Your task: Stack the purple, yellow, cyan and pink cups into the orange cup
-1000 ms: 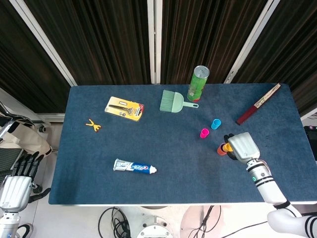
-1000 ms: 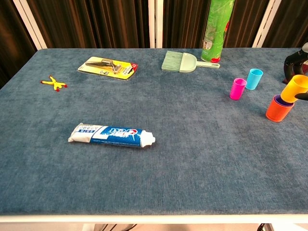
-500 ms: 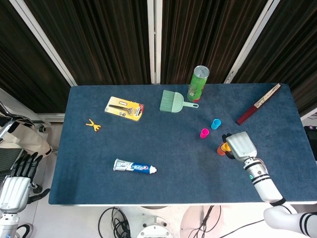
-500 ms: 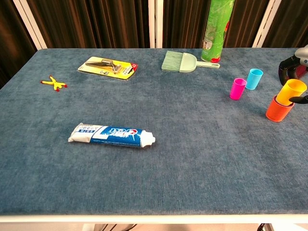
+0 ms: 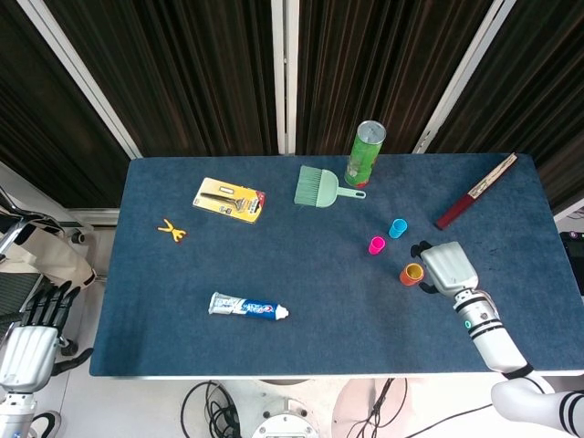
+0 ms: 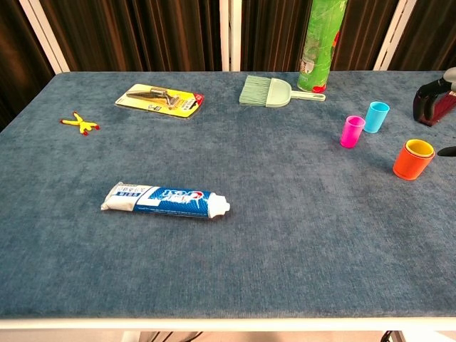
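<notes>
The orange cup (image 5: 411, 274) (image 6: 412, 162) stands upright near the table's right side with the yellow cup (image 6: 420, 148) nested inside it. No purple cup shows; whatever lies under the yellow one is hidden. The pink cup (image 5: 377, 245) (image 6: 352, 131) and the cyan cup (image 5: 398, 228) (image 6: 377, 117) stand side by side a little further back and to the left. My right hand (image 5: 447, 268) is just right of the orange cup, fingers apart, holding nothing; the chest view catches only its fingertips (image 6: 433, 101) at the right edge. My left hand (image 5: 27, 342) hangs off the table's lower-left corner, fingers spread and empty.
A green can (image 5: 367, 153) (image 6: 322, 43) and a green brush (image 5: 319, 187) (image 6: 271, 91) sit at the back. A toothpaste tube (image 5: 246, 308) (image 6: 164, 200), a packaged tool (image 5: 230, 199) and a small yellow toy (image 5: 171, 230) lie to the left. A red folded fan (image 5: 474, 192) lies back right.
The yellow cup, held tilted above the orange cup a second ago, now sits down inside it. My right hand has let go and drawn slightly away to the right.
</notes>
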Controlling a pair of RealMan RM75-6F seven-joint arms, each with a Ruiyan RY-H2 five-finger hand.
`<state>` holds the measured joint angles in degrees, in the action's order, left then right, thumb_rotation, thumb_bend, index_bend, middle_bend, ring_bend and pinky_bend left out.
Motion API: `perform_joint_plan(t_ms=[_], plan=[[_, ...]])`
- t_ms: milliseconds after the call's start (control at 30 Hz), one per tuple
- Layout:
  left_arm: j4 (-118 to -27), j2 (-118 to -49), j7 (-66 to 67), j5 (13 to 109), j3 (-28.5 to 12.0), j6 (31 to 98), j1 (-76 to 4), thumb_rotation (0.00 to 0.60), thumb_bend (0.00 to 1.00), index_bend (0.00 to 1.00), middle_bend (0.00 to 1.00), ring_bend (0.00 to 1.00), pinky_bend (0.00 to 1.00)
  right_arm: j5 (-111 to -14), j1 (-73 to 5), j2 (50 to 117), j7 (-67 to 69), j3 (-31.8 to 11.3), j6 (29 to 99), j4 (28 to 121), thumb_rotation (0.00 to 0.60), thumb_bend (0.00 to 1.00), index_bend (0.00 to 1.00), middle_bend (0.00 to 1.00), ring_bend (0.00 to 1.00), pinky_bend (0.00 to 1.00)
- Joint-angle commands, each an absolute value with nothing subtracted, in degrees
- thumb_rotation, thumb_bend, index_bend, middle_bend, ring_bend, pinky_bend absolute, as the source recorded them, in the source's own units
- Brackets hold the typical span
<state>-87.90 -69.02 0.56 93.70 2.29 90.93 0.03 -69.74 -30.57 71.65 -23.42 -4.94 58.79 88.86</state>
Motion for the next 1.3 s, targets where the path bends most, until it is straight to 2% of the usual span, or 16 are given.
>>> perform_joint_plan(t_ms=[33, 233, 400, 533, 1033, 1300], plan=[[-87.8, -69.1, 0.5, 93.6, 2.3, 90.9, 0.1, 0.6, 0.02, 0.03, 0.0, 0.0, 0.0, -70.3, -30.3, 71.1, -21.4, -6.2, 60.4, 88.6, 0.6, 0.06, 0.37, 0.36, 0.88, 0.94], [-88.1, -68.9, 0.7, 94.0, 2.3, 90.9, -0.1, 0.6, 0.02, 0.03, 0.0, 0.0, 0.0, -65.4, -32.5, 73.1, -25.4, -9.8, 60.3, 83.7, 0.6, 0.07, 0.37, 0.36, 0.88, 0.94], [-88.6, -68.8, 0.9, 94.3, 2.4, 91.1, 0.0, 0.6, 0.02, 0.03, 0.0, 0.0, 0.0, -58.1, -36.8, 76.1, -29.2, -11.9, 53.9, 77.4, 0.6, 0.07, 0.34, 0.32, 0.88, 0.94], [-88.6, -68.5, 0.3, 95.0, 2.8, 91.2, -0.1, 0.6, 0.02, 0.03, 0.0, 0.0, 0.0, -52.8, -39.4, 78.4, -28.6, -13.1, 48.9, 74.0, 0.6, 0.07, 0.26, 0.3, 0.88, 0.94], [-89.2, -67.9, -0.3, 95.2, 3.0, 91.2, -0.1, 0.6, 0.02, 0.03, 0.0, 0.0, 0.0, -50.1, -44.1, 87.6, -27.1, -12.4, 44.5, 61.9, 0.6, 0.08, 0.25, 0.31, 0.88, 0.94], [-89.7, -67.7, -0.1, 94.5, 2.5, 92.0, 0.4, 0.6, 0.02, 0.03, 0.0, 0.0, 0.0, -49.5, -45.3, 91.6, -26.7, -12.1, 43.4, 56.3, 0.6, 0.09, 0.29, 0.32, 0.9, 0.95]])
